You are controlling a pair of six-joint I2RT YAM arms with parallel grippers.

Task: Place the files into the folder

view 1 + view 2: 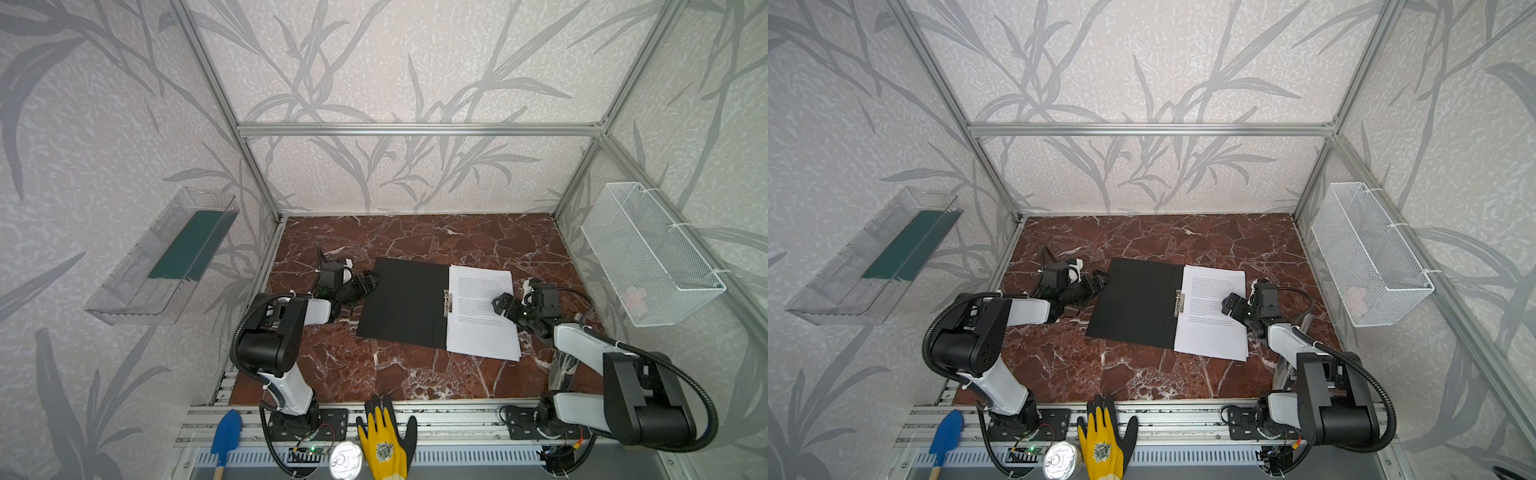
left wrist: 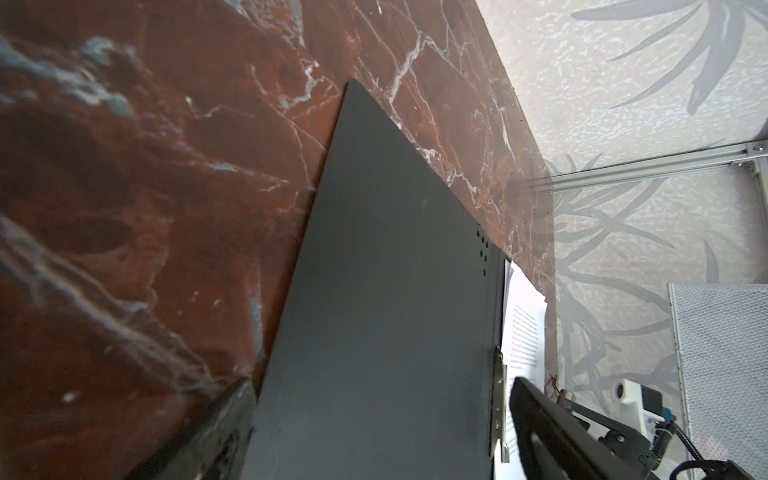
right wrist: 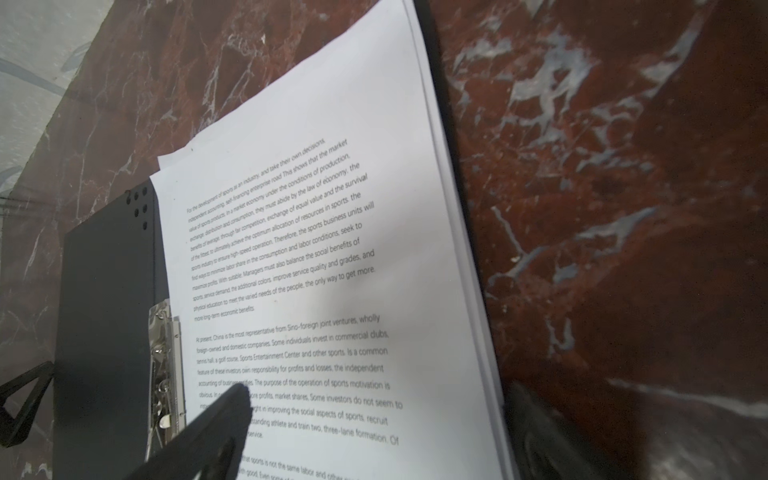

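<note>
A: left gripper (image 1: 372,280)?
B: spread wide, empty, right at the open folder's (image 1: 403,307) left edge.
A: and the right gripper (image 1: 500,304)?
B: wide too, gripping nothing, over the files (image 1: 482,332), which lie on the folder's right half.

Leaf-papered booth with a marble bench
Grey-leaf walls (image 1: 415,62) sit behind an aluminium frame (image 1: 415,129); the red-brown, white-veined bench (image 1: 415,237) is evenly lit.
</note>
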